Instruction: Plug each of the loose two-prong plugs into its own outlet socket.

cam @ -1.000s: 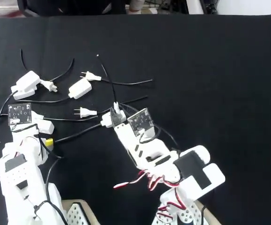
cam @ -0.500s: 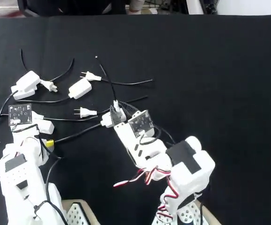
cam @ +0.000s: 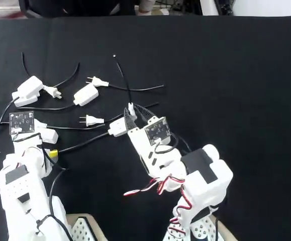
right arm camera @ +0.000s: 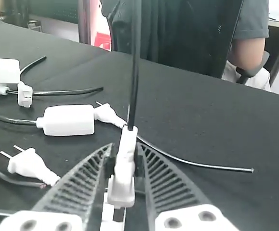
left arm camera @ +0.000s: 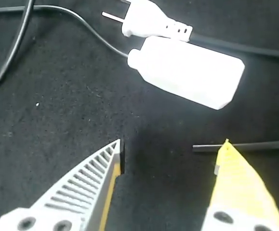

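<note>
My right gripper is near the table's middle, shut on a white two-prong plug whose black cord runs away from me. Just beside it lies a white outlet socket. A loose plug rests to its left, seen too as plug. Farther back a second socket has another plug lying at its end. My left gripper is open over the cloth, short of a third socket and its neighbouring plug.
Thin black cords cross the black cloth between the sockets. The table's right half holds nothing. A seated person is behind the far edge.
My right gripper has shifted right and slightly back with the plug, drawing it away from the nearby socket; the cord's far end swung right. The left arm stayed put.
</note>
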Robot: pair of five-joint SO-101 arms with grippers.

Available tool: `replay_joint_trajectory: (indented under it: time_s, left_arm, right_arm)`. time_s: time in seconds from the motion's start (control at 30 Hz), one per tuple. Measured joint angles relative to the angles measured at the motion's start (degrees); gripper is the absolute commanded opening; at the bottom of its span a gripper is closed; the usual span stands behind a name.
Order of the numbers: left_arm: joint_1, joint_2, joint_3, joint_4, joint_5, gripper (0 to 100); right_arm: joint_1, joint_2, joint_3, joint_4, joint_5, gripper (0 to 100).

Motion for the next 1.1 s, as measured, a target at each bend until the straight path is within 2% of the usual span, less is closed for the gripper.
replay_joint_trajectory:
  time_s: [1.1]
  left_arm:
    - [0.0,0.0,0.0,0.0,0.0,31]
  right_arm:
    - [-1.41,0.18,0.0,2.55,0.0,1.2]
